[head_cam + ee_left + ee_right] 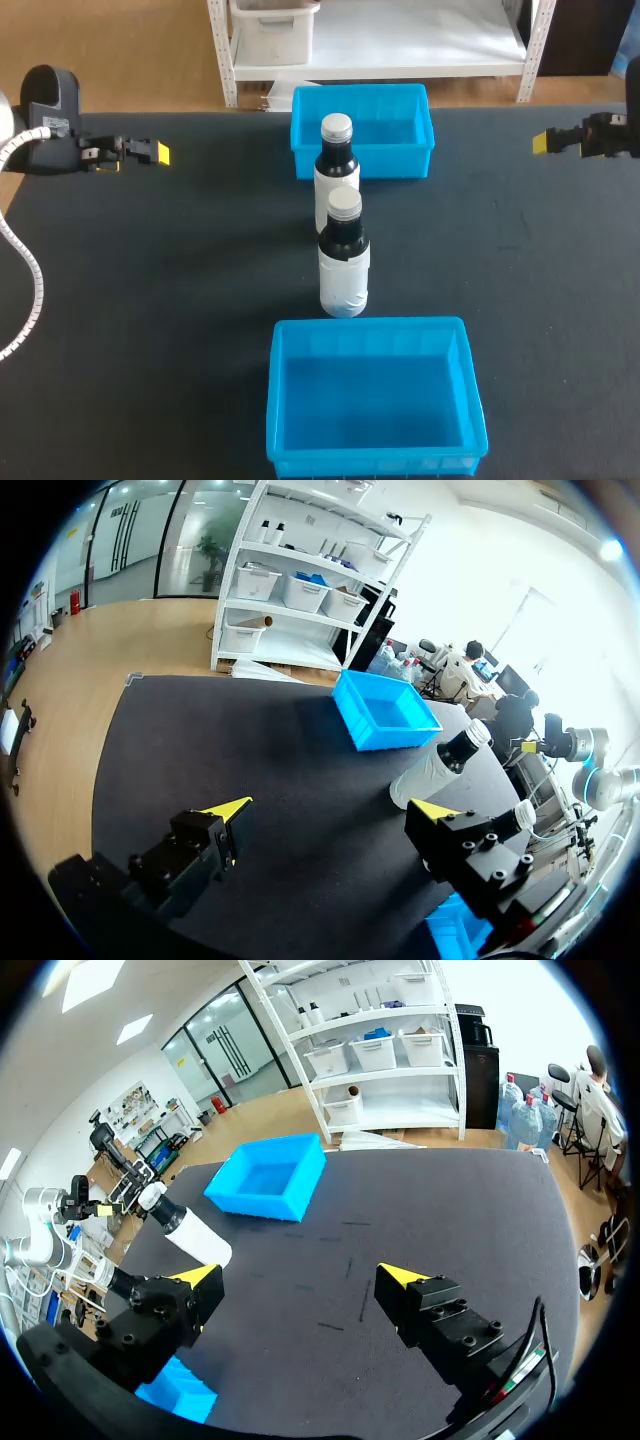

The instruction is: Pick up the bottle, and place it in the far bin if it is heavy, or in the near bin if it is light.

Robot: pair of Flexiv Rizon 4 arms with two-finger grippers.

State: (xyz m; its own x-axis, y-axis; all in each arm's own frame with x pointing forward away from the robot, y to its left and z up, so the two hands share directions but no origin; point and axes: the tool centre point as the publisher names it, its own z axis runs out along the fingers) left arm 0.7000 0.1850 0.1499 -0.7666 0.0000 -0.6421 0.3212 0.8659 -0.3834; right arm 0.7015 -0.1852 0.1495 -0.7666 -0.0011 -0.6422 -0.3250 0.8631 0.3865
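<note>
Two dark bottles with white labels and silver caps stand upright mid-table, the far bottle just in front of the far blue bin, the near bottle just behind the near blue bin. My left gripper hovers at the far left, open and empty. At the far right my right gripper is also open and empty. In the left wrist view the open gripper faces a bottle and the far bin. In the right wrist view the gripper stands open, with a bottle beside one finger.
Both bins are empty inside. A black mat covers the table, with wide bare stretches on either side of the bottles. A corner of the near bin shows under my right gripper's finger.
</note>
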